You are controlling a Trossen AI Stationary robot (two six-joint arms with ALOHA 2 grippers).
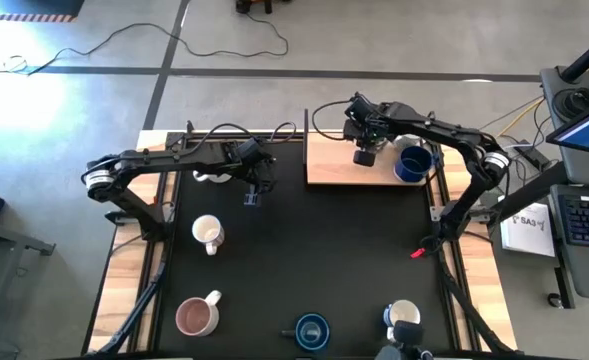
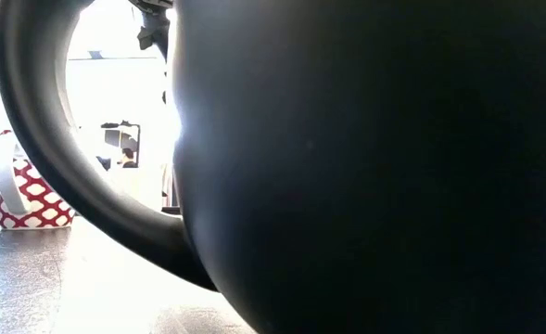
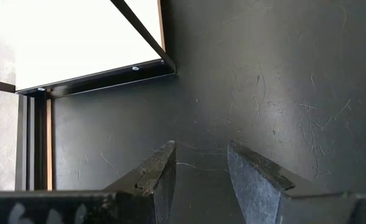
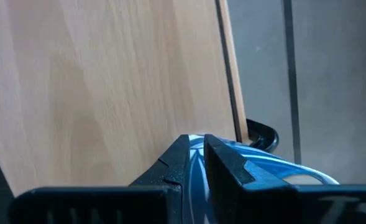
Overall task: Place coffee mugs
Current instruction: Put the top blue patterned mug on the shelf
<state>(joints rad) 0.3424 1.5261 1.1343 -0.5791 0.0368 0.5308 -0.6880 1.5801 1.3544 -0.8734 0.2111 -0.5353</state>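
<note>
My right gripper [image 1: 364,155] [image 4: 196,144] hangs over the wooden board [image 1: 332,165] at the table's far side, shut on a blue mug [image 4: 263,167] that shows as a pale round shape just right of it. Another dark blue mug [image 1: 412,163] stands on the board just to its right. My left gripper [image 1: 252,196] [image 3: 201,155] is open and empty, pointing down at the black mat [image 3: 263,74] near its far left part. On the mat stand a white mug [image 1: 207,233], a pink mug [image 1: 196,317], a dark blue mug [image 1: 312,331] and a white-and-blue mug [image 1: 402,317]. My right gripper pinches the blue mug at its rim [image 4: 198,163], which shows as a blue strip in the narrow gap between the two fingers. The fingers come from above, pointing down at the board. Whether the mug's base rests on the board, I cannot tell.
A white mug [image 1: 211,176] is partly hidden under the left arm at the far left. In the low view a dark mug [image 2: 365,158] fills the picture, with a red-and-white patterned mug [image 2: 31,199] behind it. The middle of the mat [image 1: 314,240] is bare.
</note>
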